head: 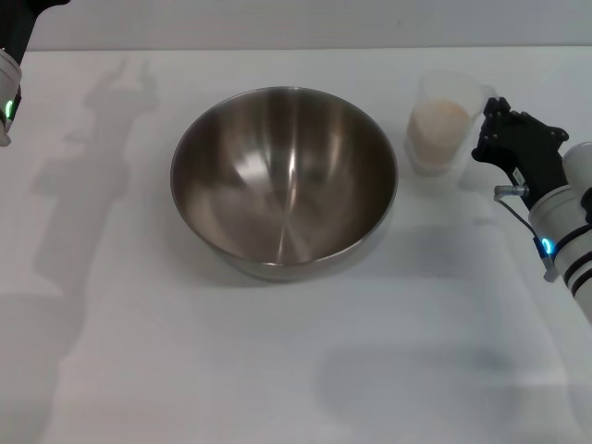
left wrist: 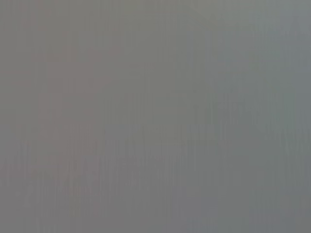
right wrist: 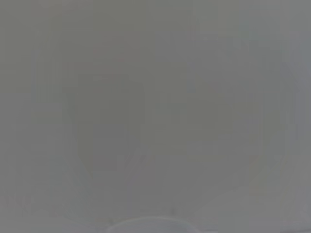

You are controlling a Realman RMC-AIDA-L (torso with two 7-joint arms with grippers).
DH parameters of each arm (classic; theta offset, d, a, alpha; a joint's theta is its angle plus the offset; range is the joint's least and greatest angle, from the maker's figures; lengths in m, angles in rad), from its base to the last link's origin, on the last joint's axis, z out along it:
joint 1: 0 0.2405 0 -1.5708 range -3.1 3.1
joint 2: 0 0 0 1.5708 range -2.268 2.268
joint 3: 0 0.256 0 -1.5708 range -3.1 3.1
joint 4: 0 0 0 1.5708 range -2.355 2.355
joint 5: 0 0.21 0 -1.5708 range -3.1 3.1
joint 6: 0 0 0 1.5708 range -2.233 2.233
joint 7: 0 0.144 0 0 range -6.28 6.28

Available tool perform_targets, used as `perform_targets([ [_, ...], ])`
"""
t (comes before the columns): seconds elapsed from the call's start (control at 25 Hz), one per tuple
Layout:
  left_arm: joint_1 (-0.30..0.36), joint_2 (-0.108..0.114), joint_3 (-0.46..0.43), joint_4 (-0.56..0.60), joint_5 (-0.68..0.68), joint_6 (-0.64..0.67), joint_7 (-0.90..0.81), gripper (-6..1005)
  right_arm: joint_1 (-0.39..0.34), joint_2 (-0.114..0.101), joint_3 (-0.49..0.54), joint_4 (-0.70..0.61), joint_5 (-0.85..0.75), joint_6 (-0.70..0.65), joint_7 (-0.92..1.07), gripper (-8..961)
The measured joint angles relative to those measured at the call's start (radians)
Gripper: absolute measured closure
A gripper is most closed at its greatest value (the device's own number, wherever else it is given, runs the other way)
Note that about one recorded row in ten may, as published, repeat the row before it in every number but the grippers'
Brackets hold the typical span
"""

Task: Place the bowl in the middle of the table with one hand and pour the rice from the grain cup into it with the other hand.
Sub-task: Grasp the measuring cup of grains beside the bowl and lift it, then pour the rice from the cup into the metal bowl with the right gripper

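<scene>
Nearest me, bare white desk [head: 277, 370] lay below the bowl [head: 284, 176], which sat mid-desk, upright and empty. My right pincer [head: 490, 129] hovered just beside the grain cup [head: 447, 125], rice [head: 438, 125] heaped inside; I couldn't tell its spread. My left arm [head: 7, 92] sat at the far-left edge.

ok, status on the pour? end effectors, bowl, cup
Right end effector beside the grain cup, grip not confirmed. Left arm parked at the table edge. Bowl centred, empty; rice in the cup. Path clear.
</scene>
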Motion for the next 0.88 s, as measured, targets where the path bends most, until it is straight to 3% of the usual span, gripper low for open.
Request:
perform_targets([
  [0.64,-0.001,0.001,-0.022,0.0,-0.001,0.0,0.0,708,-0.052,0.01,0.019,0.023,-0.055,-0.144,-0.136,948],
  [0.88,-0.006,0.0,-0.025,0.001,0.0,-0.001,0.0,708,-0.039,-0.022,0.032,0.069,-0.074,-0.132,-0.144,949],
])
